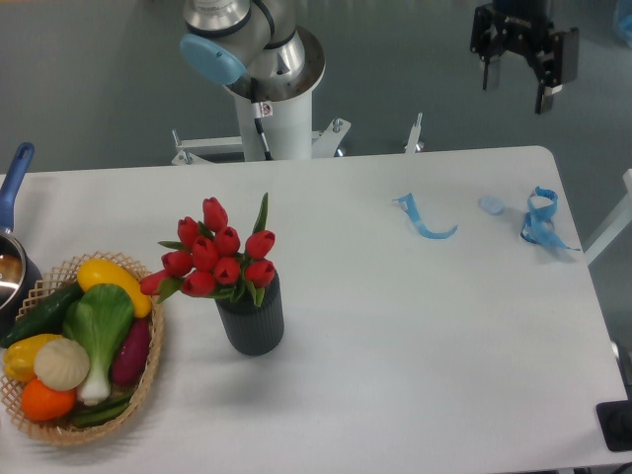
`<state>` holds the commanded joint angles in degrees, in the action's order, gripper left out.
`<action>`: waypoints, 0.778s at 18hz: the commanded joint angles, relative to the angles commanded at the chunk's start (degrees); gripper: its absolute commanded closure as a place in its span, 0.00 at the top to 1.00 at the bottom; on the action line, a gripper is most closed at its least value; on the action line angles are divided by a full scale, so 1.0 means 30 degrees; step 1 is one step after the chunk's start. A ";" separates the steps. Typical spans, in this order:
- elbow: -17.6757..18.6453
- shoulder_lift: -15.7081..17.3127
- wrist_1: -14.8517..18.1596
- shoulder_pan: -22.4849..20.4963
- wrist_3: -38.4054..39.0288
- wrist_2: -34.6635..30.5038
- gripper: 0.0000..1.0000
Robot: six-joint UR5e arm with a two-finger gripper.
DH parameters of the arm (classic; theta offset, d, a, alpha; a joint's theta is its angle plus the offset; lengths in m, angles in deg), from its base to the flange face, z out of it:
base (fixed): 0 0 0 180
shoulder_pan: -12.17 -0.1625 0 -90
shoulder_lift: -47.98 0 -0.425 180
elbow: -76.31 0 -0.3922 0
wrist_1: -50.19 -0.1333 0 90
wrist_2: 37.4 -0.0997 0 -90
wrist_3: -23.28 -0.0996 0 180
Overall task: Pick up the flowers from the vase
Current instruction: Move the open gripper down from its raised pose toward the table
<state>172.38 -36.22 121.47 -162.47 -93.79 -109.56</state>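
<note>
One vase (251,318), one bunch of flowers (218,257), roughly ten red buds. One wicker basket (148,380), about seven vegetables inside. Two blue ribbon scraps (427,219) below gripper (515,77). One blue-handled pot (12,259) far left.

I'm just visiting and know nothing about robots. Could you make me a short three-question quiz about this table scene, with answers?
1. True or false: the flowers stand in the vase.
2. What lies left of the vase?
A. a wicker basket of vegetables
B. a stack of plates
C. a laptop
3. Fill in: the gripper hangs high at the table's far ____ corner, holding nothing.

Key
1. True: the red tulips are in the dark ribbed vase.
2. A: the basket sits apart from the vase.
3. Right as the camera sees it, far from the flowers, fingers apart, above the blue ribbon scraps.
</note>
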 joint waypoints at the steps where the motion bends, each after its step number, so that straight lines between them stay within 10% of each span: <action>1: 0.0029 0.0000 -0.0029 0.0000 0.0000 0.0000 1.00; 14: 0.1727 0.0644 -0.0029 0.0381 0.2632 0.1930 1.00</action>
<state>177.56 -34.29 121.38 -161.33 -85.90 -103.77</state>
